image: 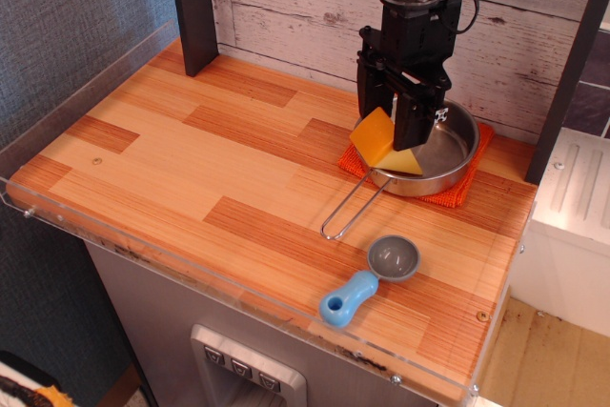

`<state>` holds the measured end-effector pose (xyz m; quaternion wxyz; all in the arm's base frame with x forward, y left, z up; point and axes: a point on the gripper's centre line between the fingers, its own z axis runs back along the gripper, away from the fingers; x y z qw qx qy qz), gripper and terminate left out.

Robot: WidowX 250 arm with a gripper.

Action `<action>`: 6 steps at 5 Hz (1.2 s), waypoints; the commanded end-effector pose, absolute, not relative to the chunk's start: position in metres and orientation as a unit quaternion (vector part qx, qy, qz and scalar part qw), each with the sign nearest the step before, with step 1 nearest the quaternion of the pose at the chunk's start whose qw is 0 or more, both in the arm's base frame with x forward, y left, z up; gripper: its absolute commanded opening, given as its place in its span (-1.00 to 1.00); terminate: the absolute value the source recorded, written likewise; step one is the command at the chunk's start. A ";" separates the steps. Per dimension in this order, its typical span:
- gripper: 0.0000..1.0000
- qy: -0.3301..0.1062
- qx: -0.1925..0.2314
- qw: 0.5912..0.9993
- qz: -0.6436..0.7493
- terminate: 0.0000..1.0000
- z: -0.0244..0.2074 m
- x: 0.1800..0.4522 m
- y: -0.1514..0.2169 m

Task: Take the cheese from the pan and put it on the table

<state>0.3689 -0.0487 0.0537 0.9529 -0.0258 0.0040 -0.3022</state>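
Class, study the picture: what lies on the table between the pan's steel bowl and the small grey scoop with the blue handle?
In the single camera view, the pan's wire loop handle crosses part of that stretch from the pan toward the scoop; otherwise only the orange mat's edge and bare wooden table show.

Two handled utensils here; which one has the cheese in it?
The steel pan on the orange mat, wire-loop handle. The grey scoop with blue handle holds nothing.

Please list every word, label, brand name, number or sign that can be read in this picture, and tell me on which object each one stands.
There is no readable text.
The round shiny steel pan, the yellow-orange cheese wedge and the grey scoop with blue handle carry no visible print.
The black gripper shows no legible label.
The grey panel of buttons below the wooden table may bear marks, too small to read.
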 end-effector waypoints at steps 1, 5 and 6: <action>-1.00 0.009 -0.013 0.950 -0.312 -1.00 0.065 0.361 -0.048; -1.00 -0.071 -0.011 0.997 0.022 -1.00 0.125 0.333 0.062; -1.00 -0.089 0.015 0.996 0.001 -1.00 0.119 0.337 0.082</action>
